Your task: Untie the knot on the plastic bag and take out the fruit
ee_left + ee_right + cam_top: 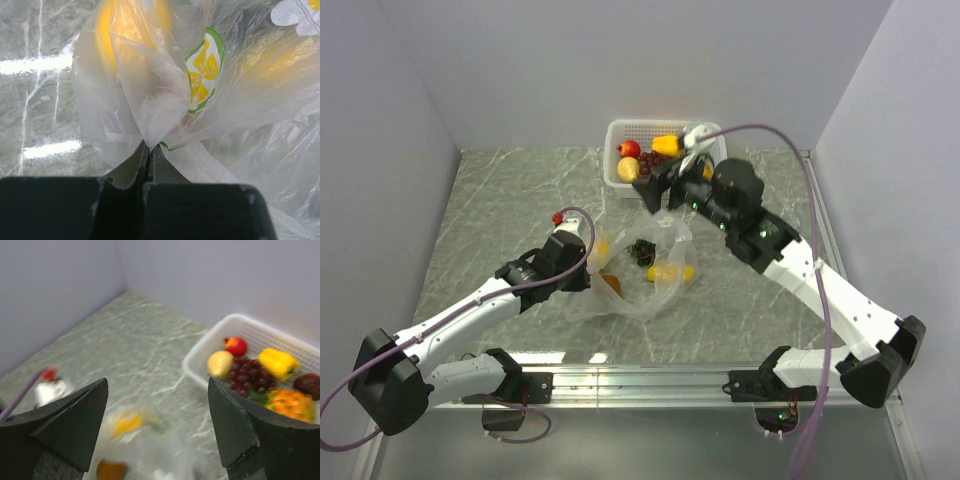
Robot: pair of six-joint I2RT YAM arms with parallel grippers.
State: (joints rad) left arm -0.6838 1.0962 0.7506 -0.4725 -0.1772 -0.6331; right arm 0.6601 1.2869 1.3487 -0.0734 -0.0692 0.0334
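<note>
The clear plastic bag (645,290) lies open mid-table, with yellow fruit (663,271), an orange piece (611,282) and a dark piece (642,250) inside. My left gripper (586,258) is at the bag's left edge. In the left wrist view the gripper (148,146) is shut on a pinched fold of the bag (150,100), with yellow fruit (107,25) behind the film. My right gripper (658,190) is open and empty, raised between bag and basket. In the right wrist view the gripper (157,390) hovers over the blurred bag (150,455).
A white basket (620,128) stands at the back. It holds a red apple (629,148), a yellow fruit (628,169), grapes (648,160) and a yellow pepper (667,145). The basket also shows in the right wrist view (200,352). Walls enclose the table on three sides.
</note>
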